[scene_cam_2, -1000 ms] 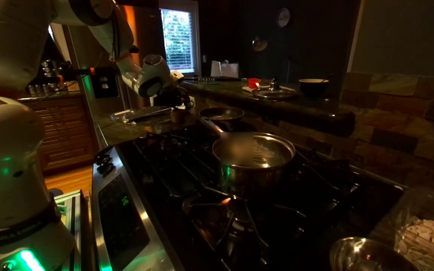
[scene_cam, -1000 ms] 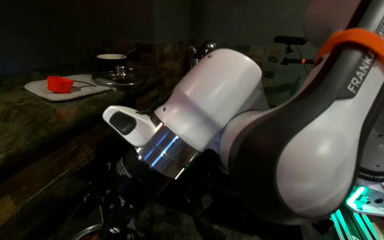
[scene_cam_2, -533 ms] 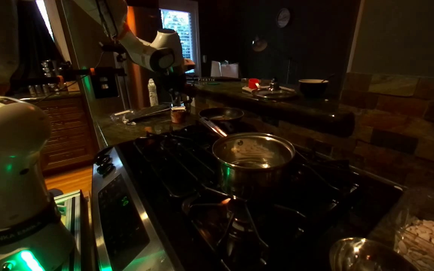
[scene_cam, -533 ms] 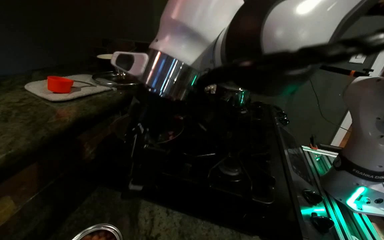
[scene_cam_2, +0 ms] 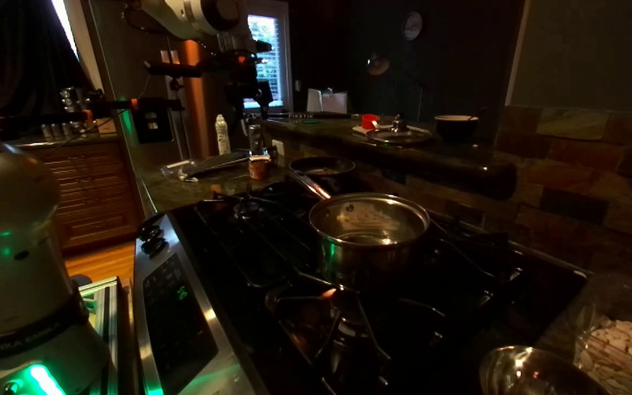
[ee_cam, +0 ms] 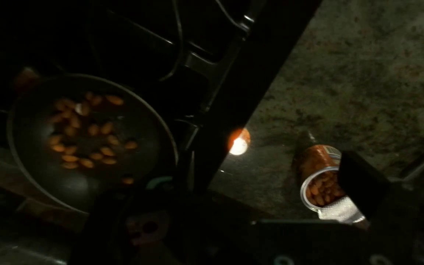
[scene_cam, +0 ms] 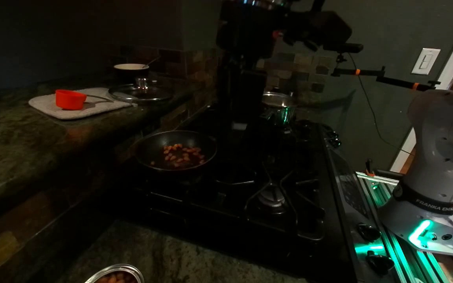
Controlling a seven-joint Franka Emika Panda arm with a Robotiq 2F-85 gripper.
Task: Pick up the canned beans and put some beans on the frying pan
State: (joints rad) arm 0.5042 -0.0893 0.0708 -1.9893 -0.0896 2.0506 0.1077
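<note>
Frying pan (ee_cam: 142, 121): round and shallow, dark and smooth inside, thin pale rim
Pincer (scene_cam_2: 249, 104): mine, spread wide, the dark blocky fingers (ee_cam: 363, 184) far from each other; I hang it higher than the pan, apart from it
Beans (ee_cam: 107, 151): small reddish-brown ovals lying in the pan in a loose ring, one off by itself near the rim
Canned beans (ee_cam: 317, 158): upright short cylinder, well apart from the pan; reddish-brown wall, pale label patch, shiny circular lip, textured silver flap folded back over it, more ovals showing within; in the wrist view one of my fingers crosses in front of it
Counter (ee_cam: 363, 84): mottled greenish stone under the canned beans, bordering the stove near the pan
Stove (scene_cam: 226, 232): black and glossy, carrying the pan, a round metal burner (scene_cam: 272, 198) near the pan
Steel pot (scene_cam_2: 371, 258): deep, straight-walled, polished, on the same stove, well apart from the pan
Ledge (scene_cam: 22, 153): thick speckled stone slab, beside the pan and higher than it
Red cup (scene_cam: 70, 100): smooth, bright, above the pan's level, on a pale fabric-like mat (scene_cam: 45, 105) on the ledge
</note>
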